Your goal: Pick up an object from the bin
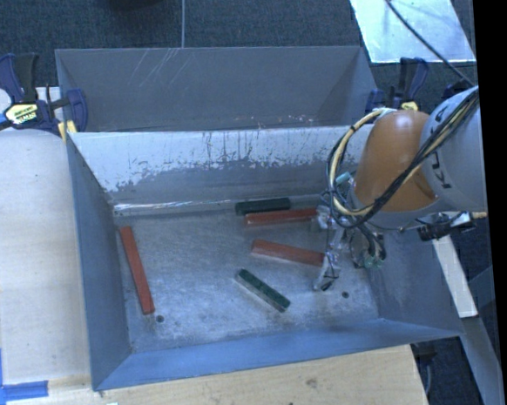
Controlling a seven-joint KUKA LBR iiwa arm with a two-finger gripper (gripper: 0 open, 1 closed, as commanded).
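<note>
The end effector point(330, 268) is hanging low over the right part of the bin point(100, 253) floor. I cannot tell whether it is spread or pressed together, and nothing is showing gripped in it. The thing nearest to it is a brown-red bar point(285, 253), lying flat near the middle of the floor with its right end just beside the end effector. I am taking this bar as the likeliest pick, though that is only a judgement.

The bar is looking straight and stiff, probably light and not fragile. Its smooth faces may be slippery under a pinch. The safest hold is likely across its narrow width near the middle of its length. A hold at the near end would probably leave the far end sagging or swinging.

Its long axis is running from upper left to lower right in the view, only slightly slanted, with the right end pointing toward the end effector and the bin's right wall.

A dark green bar point(263, 290) is lying near it toward the front, apart from it and slanted more steeply. Another green bar point(262, 206) and a second brown-red bar point(281, 215) are lying side by side along the back wall. An orange bar point(136, 269) is lying well apart at the left.
</note>
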